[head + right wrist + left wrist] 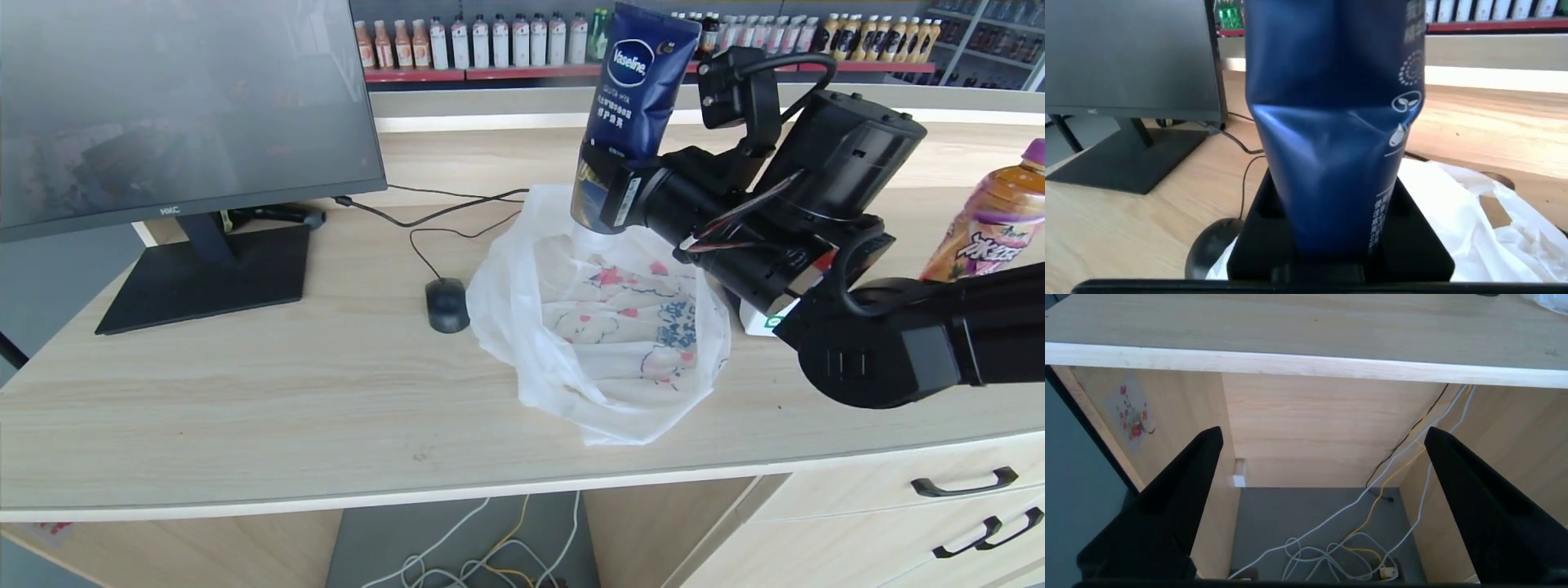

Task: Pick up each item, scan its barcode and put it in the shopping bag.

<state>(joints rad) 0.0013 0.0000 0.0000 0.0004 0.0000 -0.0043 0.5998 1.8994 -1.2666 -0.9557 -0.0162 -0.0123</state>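
A dark blue tube (624,106) is held cap end down over the far rim of the white shopping bag (608,327), which lies open on the wooden counter (245,392). My right gripper (608,200) is shut on the tube's lower part. In the right wrist view the blue tube (1331,131) is squeezed between the jaws, with the bag (1486,237) behind it. My left gripper (1319,506) hangs open above and out past the counter's front edge, its two fingers (1176,506) wide apart with nothing between them. An orange drink bottle (992,220) stands at the far right.
A monitor (180,106) on its stand fills the back left. A black mouse (446,304) with its cable lies just left of the bag. A white box (763,318) sits partly hidden under my right arm. Drawers (963,486) are at lower right. Loose cables (1339,547) lie under the counter.
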